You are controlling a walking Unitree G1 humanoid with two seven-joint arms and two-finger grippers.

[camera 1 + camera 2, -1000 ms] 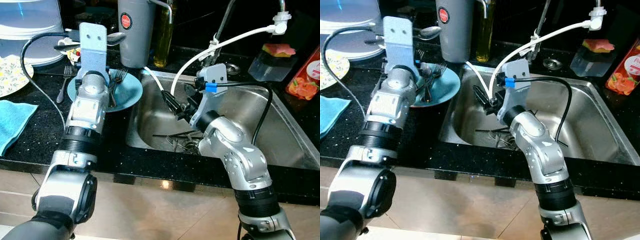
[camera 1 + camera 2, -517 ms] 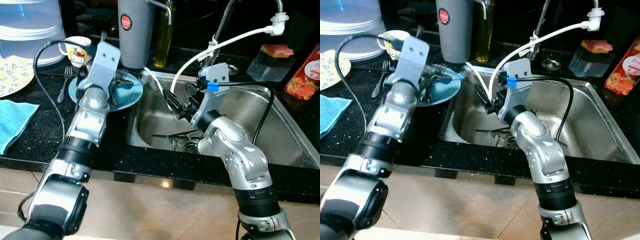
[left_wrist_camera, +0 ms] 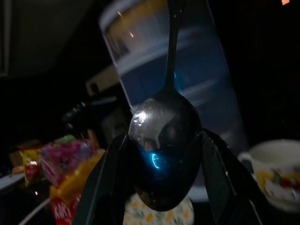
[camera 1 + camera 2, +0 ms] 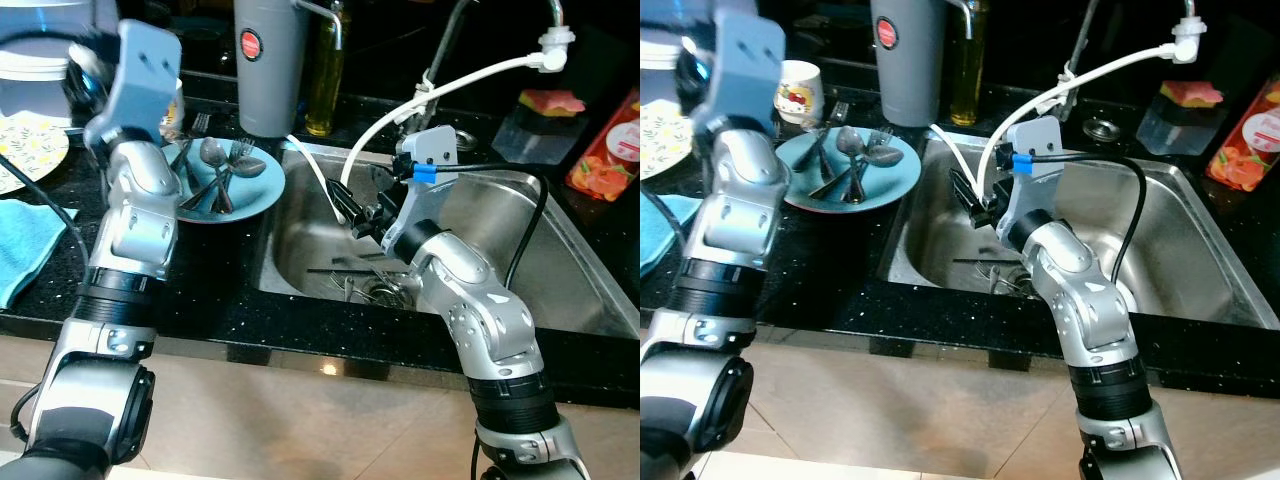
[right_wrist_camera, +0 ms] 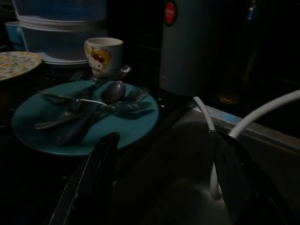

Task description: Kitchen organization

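On a black counter (image 4: 215, 270) beside a steel sink (image 4: 560, 250), a blue plate (image 4: 805, 185) is loaded with spoons and forks. A spoon (image 3: 164, 150) is clamped by its bowl in the raised left gripper (image 3: 164, 187) near a mug (image 4: 798, 88). The right gripper (image 5: 161, 183) is held wide apart over the sink's edge, gripping nothing.

Left silver arm raised high, elbow bent, wrist plate tipped back. Left gripper (image 3: 161, 187) pointing up and away, two long black fingers (image 3: 110, 183) pinched round bowl of shiny metal spoon (image 3: 164, 154), handle sticking out past tips. Right silver arm reaching forward and down, bent at elbow. Right gripper (image 5: 164, 168) fingers spread wide, nothing between them.
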